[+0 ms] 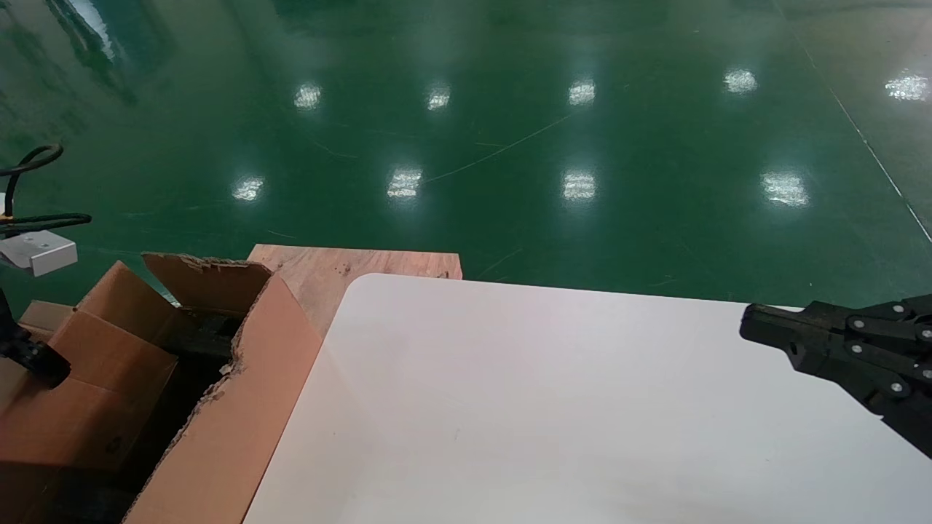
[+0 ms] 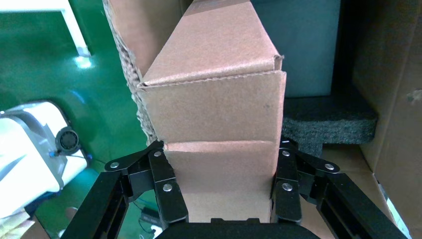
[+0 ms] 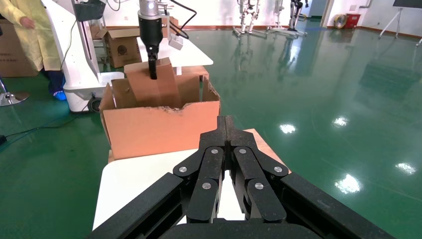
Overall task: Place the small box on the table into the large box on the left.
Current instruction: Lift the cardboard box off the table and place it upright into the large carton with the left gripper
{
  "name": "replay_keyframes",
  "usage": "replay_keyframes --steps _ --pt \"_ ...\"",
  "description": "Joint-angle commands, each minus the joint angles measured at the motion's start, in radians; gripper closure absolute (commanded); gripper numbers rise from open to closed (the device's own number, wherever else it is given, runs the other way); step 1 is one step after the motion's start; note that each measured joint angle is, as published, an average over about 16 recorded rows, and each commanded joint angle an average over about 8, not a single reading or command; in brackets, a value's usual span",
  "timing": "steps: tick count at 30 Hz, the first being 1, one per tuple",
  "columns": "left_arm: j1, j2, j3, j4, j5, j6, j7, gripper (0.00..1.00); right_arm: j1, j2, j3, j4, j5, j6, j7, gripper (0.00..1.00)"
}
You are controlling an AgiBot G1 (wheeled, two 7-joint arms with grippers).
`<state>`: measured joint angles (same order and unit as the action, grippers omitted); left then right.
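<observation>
The small box is a plain light-brown carton. My left gripper is shut on it, one finger on each side. In the head view the small box hangs tilted in the mouth of the large box, at the far left beside the table. The left gripper shows at its left edge. In the right wrist view the small box stands partly above the ragged rim of the large box, under the left gripper. My right gripper is shut and empty over the table's right side.
A bare plywood board lies behind the table's rounded corner. Dark foam lies inside the large box. A person in a yellow coat and other cartons stand far behind on the green floor.
</observation>
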<state>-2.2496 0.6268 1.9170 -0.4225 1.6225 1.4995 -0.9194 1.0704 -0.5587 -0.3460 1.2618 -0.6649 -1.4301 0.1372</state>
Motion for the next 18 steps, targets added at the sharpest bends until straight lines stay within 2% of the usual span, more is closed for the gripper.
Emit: replay_keyframes --steps 1,18 --pt "0.015 0.006 0.001 0.024 -0.004 -0.003 0.009 1.0 0.0 0.0 0.0 0.0 0.0 0.0 0.0 1.0" --pt "0.118 0.057 -0.004 0.21 -0.035 -0.021 0.081 1.0 0.0 0.0 0.0 0.0 0.0 0.0 0.0 1.0"
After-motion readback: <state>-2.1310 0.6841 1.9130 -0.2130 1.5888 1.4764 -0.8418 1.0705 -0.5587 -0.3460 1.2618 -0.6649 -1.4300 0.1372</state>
